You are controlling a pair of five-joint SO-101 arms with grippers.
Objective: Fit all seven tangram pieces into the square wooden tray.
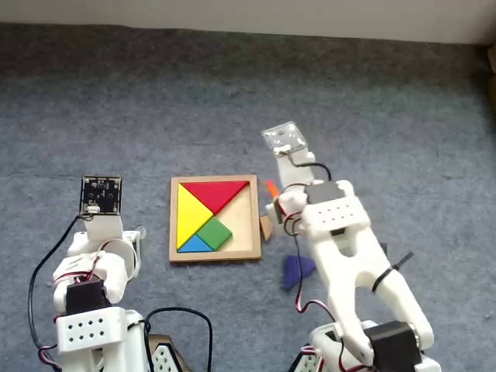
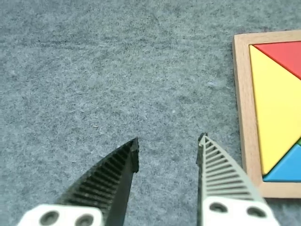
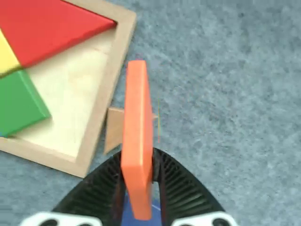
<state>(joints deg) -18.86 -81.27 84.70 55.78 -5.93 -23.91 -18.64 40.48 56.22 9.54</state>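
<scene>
Nubby grey carpet (image 1: pixel 155 101) underlies a flat orange tangram piece (image 3: pixel 137 141), held on edge, pinched between the ribbed black jaws of the right gripper (image 3: pixel 137 156), just right of the square wooden tray (image 3: pixel 101 108); farther left, the left gripper (image 2: pixel 168 143) has its jaws spread.

Grey-blue, carpet-like worktop (image 1: pixel 139 101) stretching edge to edge, nap fuzzy and lightly flecked up close. Along the far side, a pale strip (image 1: pixel 232 14), plain and flat.
</scene>
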